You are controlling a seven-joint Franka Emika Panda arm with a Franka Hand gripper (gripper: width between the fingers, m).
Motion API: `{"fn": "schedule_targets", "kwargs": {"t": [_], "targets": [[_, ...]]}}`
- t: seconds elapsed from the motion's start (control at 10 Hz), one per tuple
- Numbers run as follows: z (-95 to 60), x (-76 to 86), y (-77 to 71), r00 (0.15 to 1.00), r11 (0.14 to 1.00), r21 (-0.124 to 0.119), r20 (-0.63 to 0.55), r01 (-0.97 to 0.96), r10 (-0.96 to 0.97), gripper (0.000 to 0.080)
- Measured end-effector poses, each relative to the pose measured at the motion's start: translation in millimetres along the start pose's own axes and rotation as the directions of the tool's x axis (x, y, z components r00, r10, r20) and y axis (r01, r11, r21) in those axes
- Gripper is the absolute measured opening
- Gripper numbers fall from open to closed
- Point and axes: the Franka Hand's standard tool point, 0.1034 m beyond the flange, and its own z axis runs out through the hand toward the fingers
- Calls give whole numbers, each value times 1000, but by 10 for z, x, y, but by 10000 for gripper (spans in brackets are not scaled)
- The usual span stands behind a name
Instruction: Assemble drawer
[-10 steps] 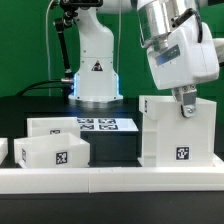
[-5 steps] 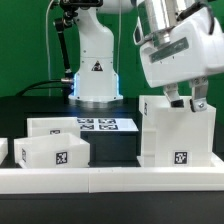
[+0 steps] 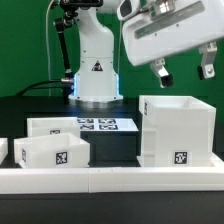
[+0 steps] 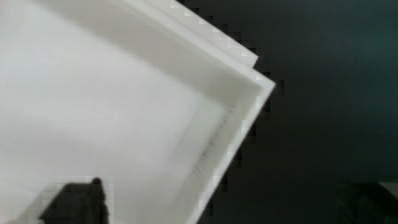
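From my remote seat I see the drawer lying as three separate white plastic pieces on the black table, all matte and smooth with square edges.

At the exterior view's left, a small white block is cut off by the frame and I cannot tell what it is. Next to it stands the front box, low and oblong, with a black-and-white square tag on its near face. Just behind it is the back box, thin-walled and open on top. To their right, the marker board lies flat with its printed squares. Behind it rises the arm's rounded white base, with a blue glow at its foot.

Further right stands the casing, a tall cube-like shell with thin walls, an open top and a small tag low on its front. It sits just behind the low white rail that edges the table.

The gripper hangs above the casing, clear of it, with its two dark-tipped metal fingers spread wide and nothing between them.

In the wrist view, one corner of the casing shows as a pale rim against the dark table, with a blurred dark fingertip at the picture's edge.
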Motion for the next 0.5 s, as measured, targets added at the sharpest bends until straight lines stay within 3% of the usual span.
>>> {"fn": "schedule_targets", "kwargs": {"t": [0.3,0.4,0.5], "targets": [[25,-14,27,998,998,-15,4,58,-58,649],[33,-34,93,966,965,-56,16,257,-256,649],[19,16,168,917,915,-61,25,398,-397,649]]}}
